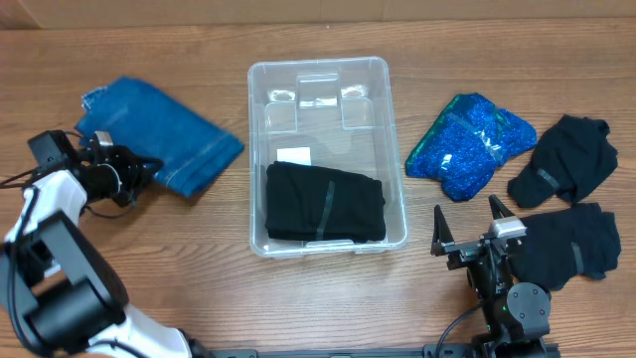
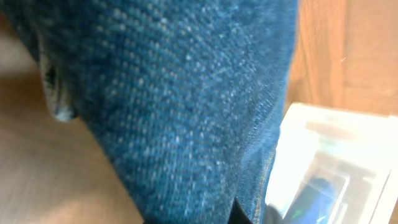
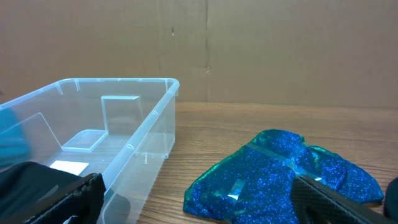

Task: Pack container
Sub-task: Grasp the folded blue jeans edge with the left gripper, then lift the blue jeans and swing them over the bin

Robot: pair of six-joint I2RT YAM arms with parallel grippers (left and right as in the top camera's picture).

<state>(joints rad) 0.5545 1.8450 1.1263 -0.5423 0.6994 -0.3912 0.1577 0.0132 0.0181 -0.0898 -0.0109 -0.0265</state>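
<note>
Bin (image 1: pixel 318 64): holds folded black garment (image 1: pixel 325 203).
Left claw (image 1: pixel 134 177): closed on jeans (image 1: pixel 164 134) edge.
Right claw (image 1: pixel 467 234): spread, over desk (image 1: pixel 199 259).

1. Left arm (image 1: pixel 45 199), at the worktop's front-left corner: bulky black rounded joint housings joined by smooth white shells.
2. A thin black cable (image 1: pixel 12 182) trails by the left edge.
3. Left gripper (image 1: pixel 137 175) is black and blocky.
4. Right arm (image 1: pixel 519 303), at the front edge, is all black, with a round joint cap.
5. Right gripper (image 1: pixel 467 227) has a pale grey block (image 1: pixel 507 229) on top and matte black fingers (image 3: pixel 339 200).
</note>
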